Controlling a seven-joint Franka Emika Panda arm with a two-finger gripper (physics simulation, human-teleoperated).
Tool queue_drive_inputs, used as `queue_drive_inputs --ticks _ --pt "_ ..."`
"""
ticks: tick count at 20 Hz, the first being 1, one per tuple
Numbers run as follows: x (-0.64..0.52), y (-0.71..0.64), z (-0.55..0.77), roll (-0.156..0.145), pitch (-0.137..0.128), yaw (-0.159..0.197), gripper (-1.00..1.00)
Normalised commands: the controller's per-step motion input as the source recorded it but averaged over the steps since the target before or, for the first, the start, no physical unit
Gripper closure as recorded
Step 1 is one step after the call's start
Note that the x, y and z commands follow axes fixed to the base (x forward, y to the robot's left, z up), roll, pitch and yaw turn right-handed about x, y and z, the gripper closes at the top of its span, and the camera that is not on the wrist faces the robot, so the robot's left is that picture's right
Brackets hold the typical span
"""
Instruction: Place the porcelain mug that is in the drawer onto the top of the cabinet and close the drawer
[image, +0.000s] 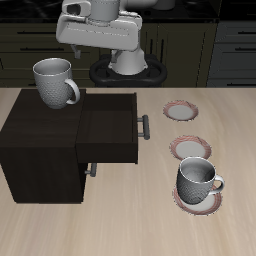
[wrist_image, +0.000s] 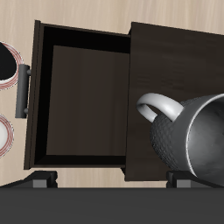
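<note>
Porcelain mug (wrist_image: 191, 133) just off the jaws, on the cabinet (image: 40, 135).

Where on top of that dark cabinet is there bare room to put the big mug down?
The cabinet top is bare except at its back corner, where the porcelain mug stands. The open drawer is empty too. It is crowded beside the drawer, where three saucers and a smaller mug sit.
</note>
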Motion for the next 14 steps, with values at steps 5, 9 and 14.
queue_drive_inputs --ticks 5,9,14 --pt "0.03 0.43 0.04 0.043 -0.003 0.001 -1.0" --pt "0.06 0.39 -0.02 0.036 -0.006 -0.006 -1.0" --pt "0.11 0.55 -0.03 0.041 0.001 -0.02 -1.0"
